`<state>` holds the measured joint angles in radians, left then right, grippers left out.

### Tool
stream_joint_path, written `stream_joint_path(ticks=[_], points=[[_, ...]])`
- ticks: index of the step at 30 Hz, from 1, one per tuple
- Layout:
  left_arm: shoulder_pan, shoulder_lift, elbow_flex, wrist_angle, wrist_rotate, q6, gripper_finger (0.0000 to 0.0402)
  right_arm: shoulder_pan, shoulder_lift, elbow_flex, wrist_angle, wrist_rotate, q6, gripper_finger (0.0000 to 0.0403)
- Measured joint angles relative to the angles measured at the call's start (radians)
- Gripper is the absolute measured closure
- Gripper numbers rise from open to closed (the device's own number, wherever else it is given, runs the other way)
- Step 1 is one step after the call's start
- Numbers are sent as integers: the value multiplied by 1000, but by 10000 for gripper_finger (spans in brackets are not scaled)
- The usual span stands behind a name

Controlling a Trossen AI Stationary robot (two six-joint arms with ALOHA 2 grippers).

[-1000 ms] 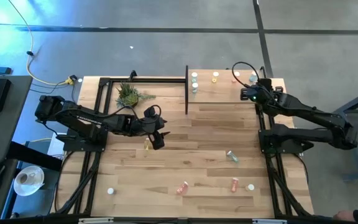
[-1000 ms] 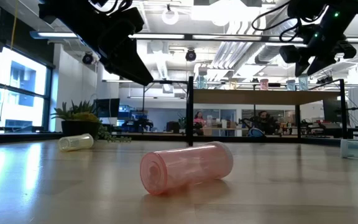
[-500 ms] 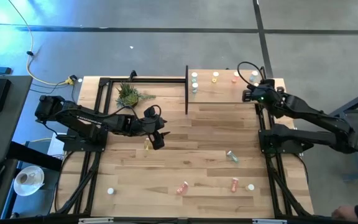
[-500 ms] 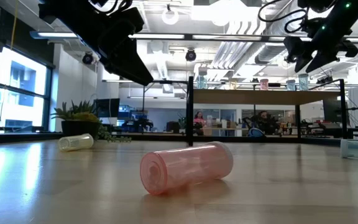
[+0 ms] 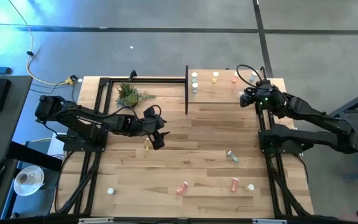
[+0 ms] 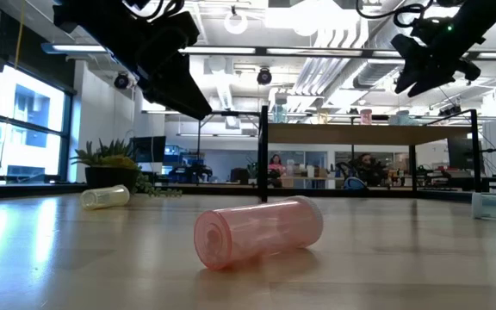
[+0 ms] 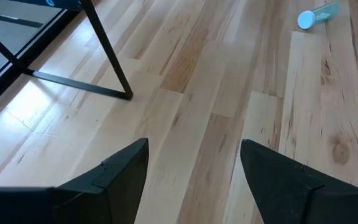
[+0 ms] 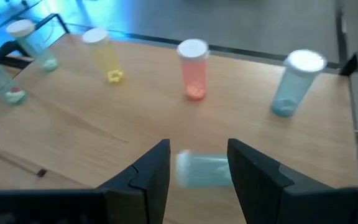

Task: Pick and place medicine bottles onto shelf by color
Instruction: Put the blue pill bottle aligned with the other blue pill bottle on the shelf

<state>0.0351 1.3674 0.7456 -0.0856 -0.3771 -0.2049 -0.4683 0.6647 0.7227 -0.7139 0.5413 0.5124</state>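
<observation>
Low view: orange-red bottle [image 6: 257,232] lies nearest on the tabletop [image 5: 204,134], one of about six loose ones not yet shelved. Mid-table, left gripper [image 5: 158,138] hangs wide apart and empty, yellow bottle [image 5: 146,145] just beside. Far end: right gripper [image 8: 197,155] is part open and empty above a teal bottle [image 8: 204,171] lying on the shelf [image 5: 222,93]; five stand there.

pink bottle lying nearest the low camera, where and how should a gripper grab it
Grip the pink bottle across the middle of its barrel, coming straight down from above. It lies on its side on the table, round and free to roll, so fingers should straddle the cylinder's width rather than its capped ends.
</observation>
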Motion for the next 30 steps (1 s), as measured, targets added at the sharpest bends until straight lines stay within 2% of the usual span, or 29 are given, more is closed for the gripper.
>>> stream_joint_path(ticks=[8, 14, 18, 23, 30], points=[[0, 0, 0, 0, 1, -2, 158, 0, 1, 0, 25, -8, -76, 251], [0, 0, 0, 0, 1, -2, 158, 0, 3, 43, 121, -156, -242, 251], [0, 0, 0, 0, 8, -2, 158, 0, 3, 106, 101, -181, -324, 251], [0, 0, 0, 0, 11, -2, 158, 0, 43, 211, -44, -202, -417, 252], [0, 0, 0, 0, 29, -1, 158, 0, 210, 392, -352, -225, -542, 252]])
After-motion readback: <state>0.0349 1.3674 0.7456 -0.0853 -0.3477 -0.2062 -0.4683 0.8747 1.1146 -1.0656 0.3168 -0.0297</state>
